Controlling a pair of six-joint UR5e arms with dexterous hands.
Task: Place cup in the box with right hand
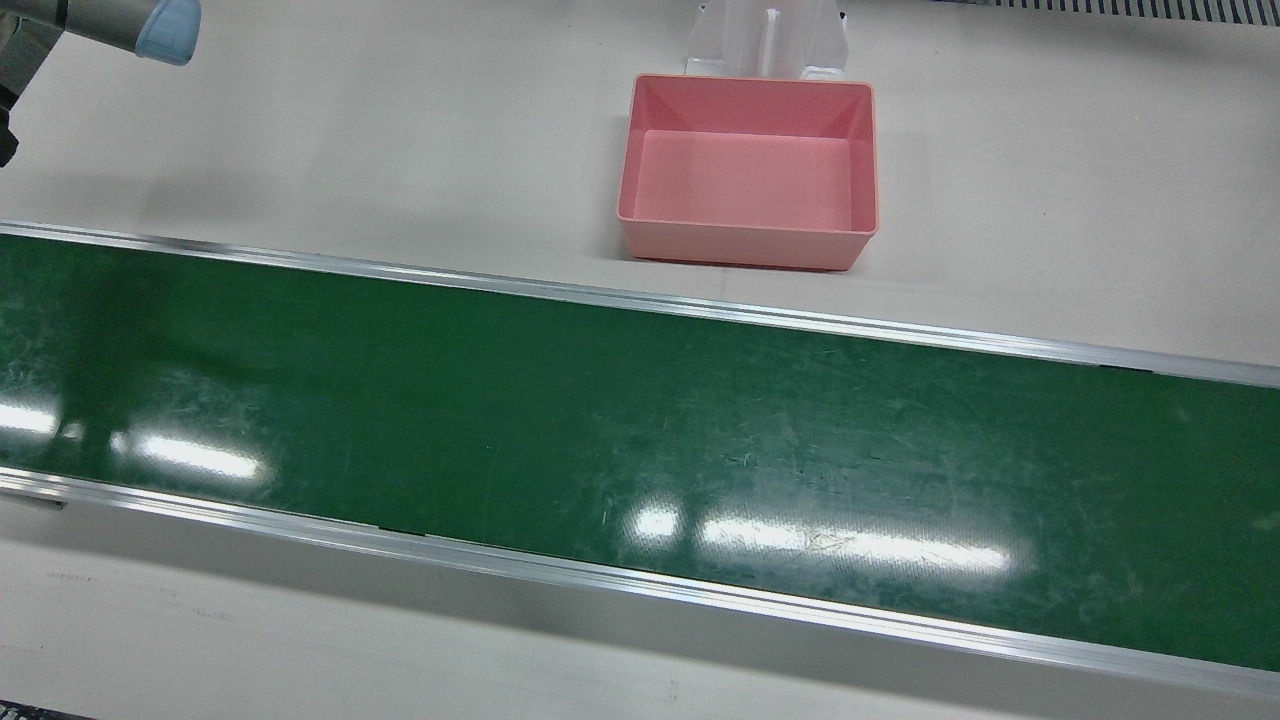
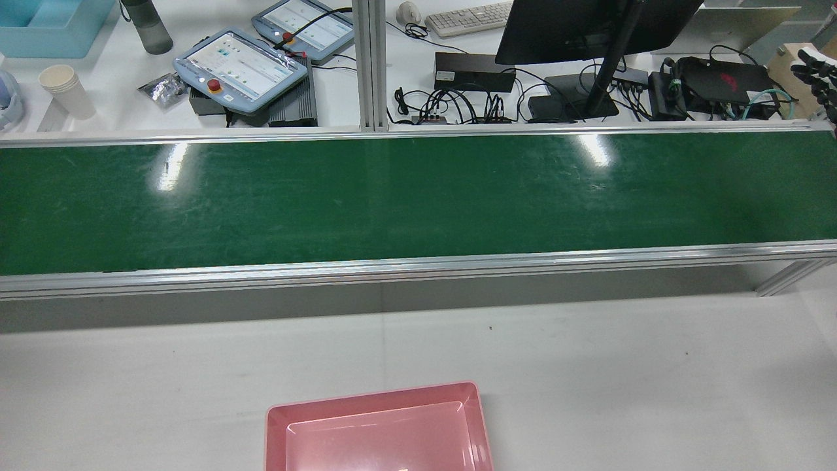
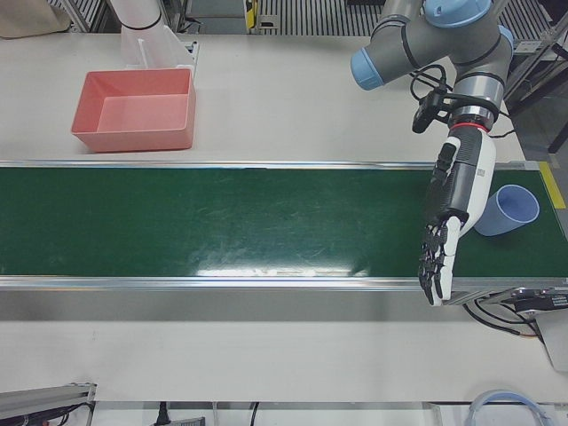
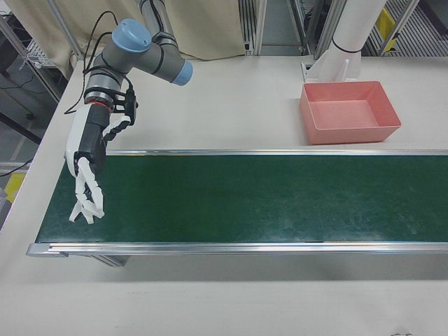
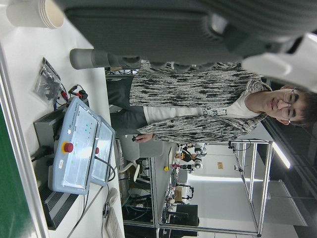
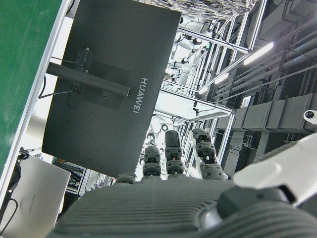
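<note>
The task is at its very start: the blue cup [image 3: 508, 211] stands upright at the far right end of the green conveyor belt [image 1: 600, 430] in the left-front view. It sits just beside and partly behind the left robot hand [image 3: 453, 213], and nothing holds it. That hand hangs over the belt with fingers stretched straight down and apart, empty. The right robot hand [image 4: 87, 168] hangs at the left end of the belt in the right-front view, its fingers likewise extended and spread, gripping nothing. It is well apart from the cup, at the opposite end of the belt. The pink box [image 1: 740, 245] stands empty on the pale surface [image 1: 400, 150] beyond the belt, in the upper middle of the front view. The step in hand looks like waiting or approach, with no grasp begun. The next move would need the cup and the right robot hand brought together, probably by the belt carrying the cup across. Since the cup stands upright, the fingers would have to close around its body squarely.
</note>
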